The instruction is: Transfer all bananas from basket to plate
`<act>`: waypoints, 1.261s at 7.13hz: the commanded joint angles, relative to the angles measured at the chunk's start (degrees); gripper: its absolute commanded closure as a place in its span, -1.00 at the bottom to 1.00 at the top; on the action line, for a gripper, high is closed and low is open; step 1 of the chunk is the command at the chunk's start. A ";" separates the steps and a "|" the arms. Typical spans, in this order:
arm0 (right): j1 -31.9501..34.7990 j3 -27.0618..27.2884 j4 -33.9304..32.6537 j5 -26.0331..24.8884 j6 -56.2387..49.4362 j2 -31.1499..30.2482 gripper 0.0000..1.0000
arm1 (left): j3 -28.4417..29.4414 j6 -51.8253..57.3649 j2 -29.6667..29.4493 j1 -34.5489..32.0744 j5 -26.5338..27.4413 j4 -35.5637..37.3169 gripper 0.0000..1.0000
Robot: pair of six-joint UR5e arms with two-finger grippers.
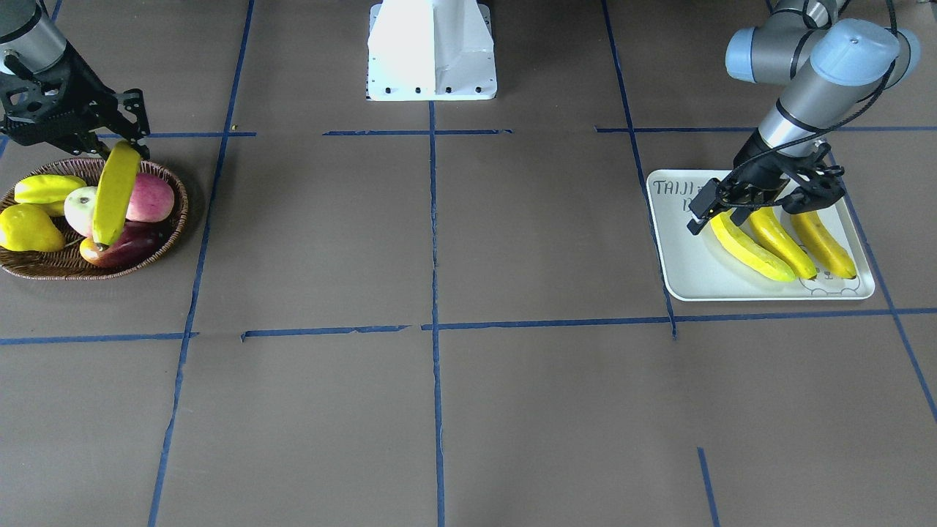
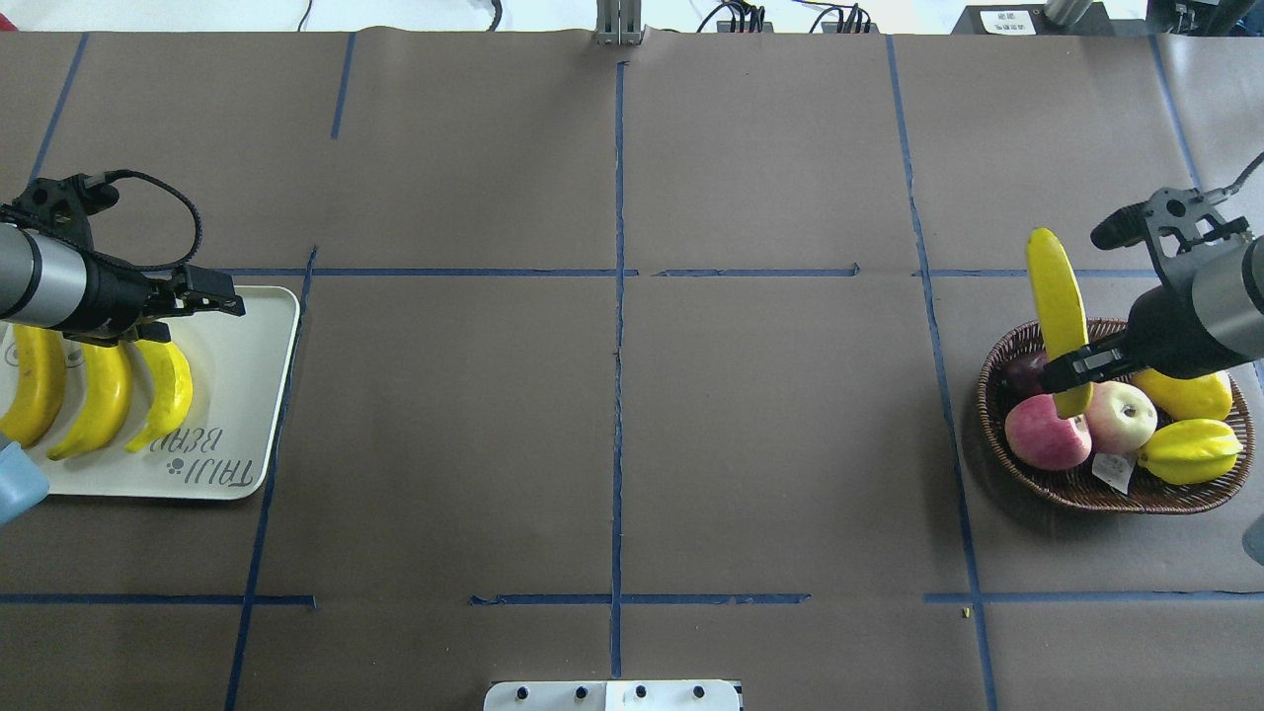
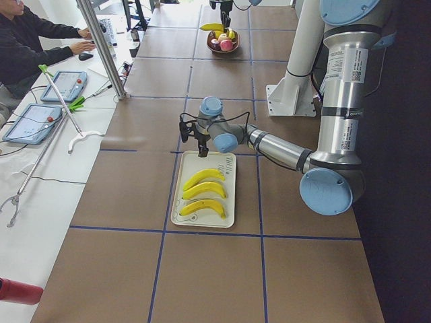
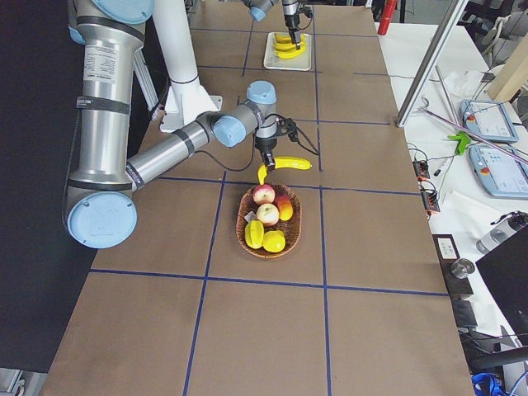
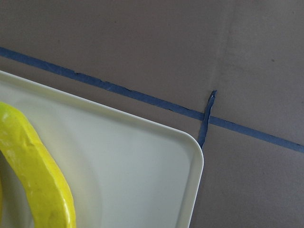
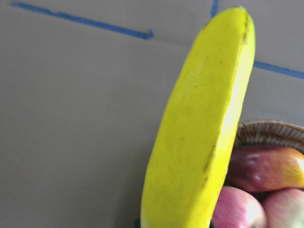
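Three long curved yellow bananas lie on the pale rimmed plate, frame right, under the released left hand; the fourth banana, clenched at one end by the right hand, juts roughly level above the brown wicker basket, far left.

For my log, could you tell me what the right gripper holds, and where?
The right gripper holds a banana near one end.

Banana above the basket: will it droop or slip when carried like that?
Probably stiff: the banana juts out straight though the right end effector pinches only one end. Glossy skin may let it pivot.
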 commanded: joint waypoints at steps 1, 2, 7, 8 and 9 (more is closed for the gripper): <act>-3.05 -4.05 8.85 2.48 25.10 13.98 0.97 | -0.13 -9.36 -5.56 2.23 0.09 -0.26 -0.99; -6.57 -7.64 21.20 0.22 39.43 16.04 0.97 | -1.18 -14.20 -8.12 2.76 0.09 -0.35 -0.99; -31.54 -14.96 45.66 -26.78 43.13 21.23 0.99 | -2.42 -31.28 -20.07 6.69 -0.09 -9.14 -0.99; -32.70 -15.06 46.10 -26.70 41.08 22.29 0.99 | -2.33 -31.91 -22.71 8.64 -0.17 -8.96 -0.99; -32.88 -14.98 46.10 -26.70 40.98 22.82 0.99 | -2.42 -31.40 -23.87 10.66 -0.17 -9.14 -0.98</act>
